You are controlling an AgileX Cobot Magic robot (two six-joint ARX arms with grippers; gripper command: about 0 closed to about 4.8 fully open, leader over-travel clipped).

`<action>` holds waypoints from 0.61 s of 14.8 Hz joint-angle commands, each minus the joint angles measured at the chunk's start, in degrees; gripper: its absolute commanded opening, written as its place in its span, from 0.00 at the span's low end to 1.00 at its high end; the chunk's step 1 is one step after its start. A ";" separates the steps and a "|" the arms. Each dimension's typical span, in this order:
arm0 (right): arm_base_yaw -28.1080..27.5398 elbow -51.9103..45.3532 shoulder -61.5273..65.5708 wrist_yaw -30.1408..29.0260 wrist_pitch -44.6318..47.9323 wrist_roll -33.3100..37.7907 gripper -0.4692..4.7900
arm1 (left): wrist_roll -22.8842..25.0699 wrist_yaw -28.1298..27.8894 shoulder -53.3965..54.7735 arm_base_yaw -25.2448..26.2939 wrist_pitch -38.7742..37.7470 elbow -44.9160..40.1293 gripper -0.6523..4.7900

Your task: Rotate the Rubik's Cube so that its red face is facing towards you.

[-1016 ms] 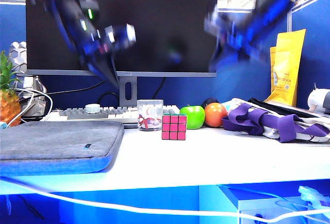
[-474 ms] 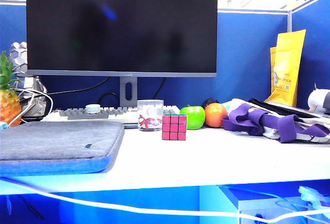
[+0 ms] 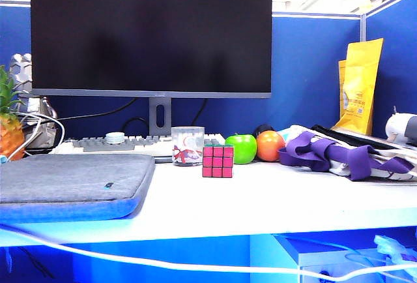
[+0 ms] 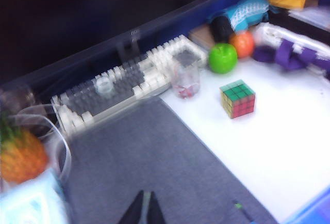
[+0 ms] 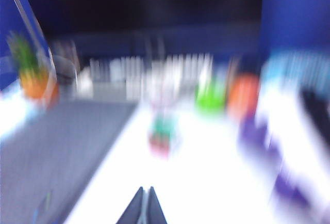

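Both arms have gone up out of the outside view since a second ago. The left end effector [image 4: 143, 209] and right end effector [image 5: 144, 203] are both clenched, holding nothing. The Rubik's Cube [image 3: 217, 162] sits on the bench [image 3: 273, 198], far ahead of both, red face [image 3: 217, 163] out front. It looks light, hard and slick; pinch two flat sides.

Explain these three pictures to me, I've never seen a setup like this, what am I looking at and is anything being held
This is a two-armed robot at a white desk. One picture comes from a fixed camera facing the desk; neither arm shows there. The other two come from cameras on the wrists, high above the desk.

The left gripper and right gripper are both shut and hold nothing.

On the desk stands the small Rubik's Cube, its pinkish-red face towards the fixed camera. Around it: a clear glass cup, a green apple, an orange fruit, a white keyboard and a grey padded sleeve.
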 commanded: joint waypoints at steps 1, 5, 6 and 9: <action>8.55 -14.71 -1.90 3.56 21.62 5.27 0.08 | -7.43 -1.88 -8.83 -0.04 4.07 -9.16 0.11; 31.30 -27.26 0.11 25.99 35.23 -3.08 0.08 | -8.61 0.90 -15.67 -0.04 14.21 -19.67 0.11; 33.62 -28.20 0.98 27.04 35.91 -3.50 0.08 | -8.61 3.56 -15.56 -0.04 15.45 -22.14 0.11; 34.32 -28.92 5.77 27.34 36.46 -3.78 0.08 | -19.63 2.86 -15.63 -0.04 22.88 -30.10 0.11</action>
